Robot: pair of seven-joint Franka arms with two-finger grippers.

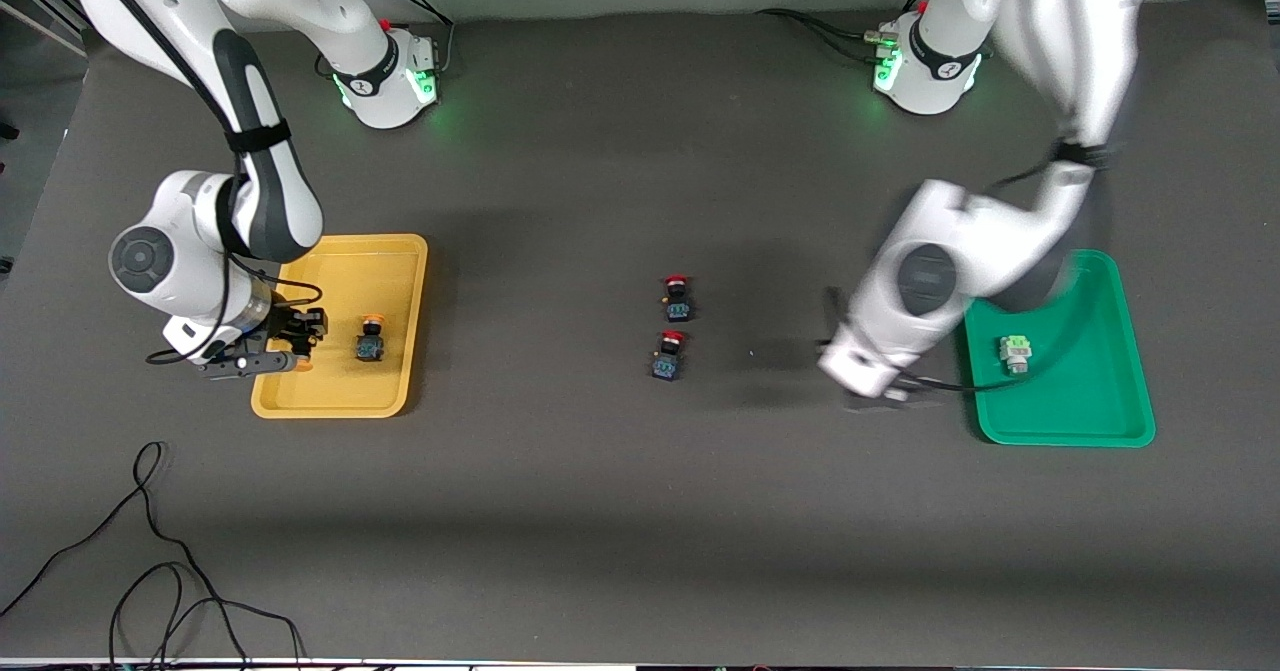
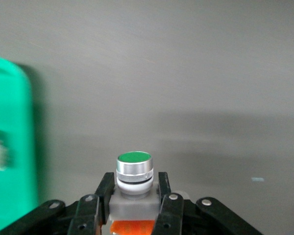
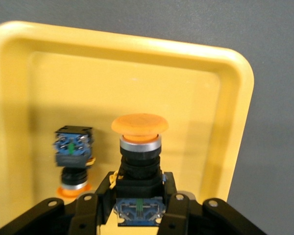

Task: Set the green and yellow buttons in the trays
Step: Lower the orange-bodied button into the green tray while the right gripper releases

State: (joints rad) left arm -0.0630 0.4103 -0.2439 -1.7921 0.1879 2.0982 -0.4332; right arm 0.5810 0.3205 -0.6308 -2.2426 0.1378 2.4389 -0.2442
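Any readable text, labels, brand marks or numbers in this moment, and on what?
None can be read.
Right arm's base collar: dark band with a small mark, too small to read.
Left arm's base collar: the same, unreadable.
Blue terminal block of the yellow button in the right gripper: tiny markings, illegible.
Green button in the left gripper: no lettering shows.
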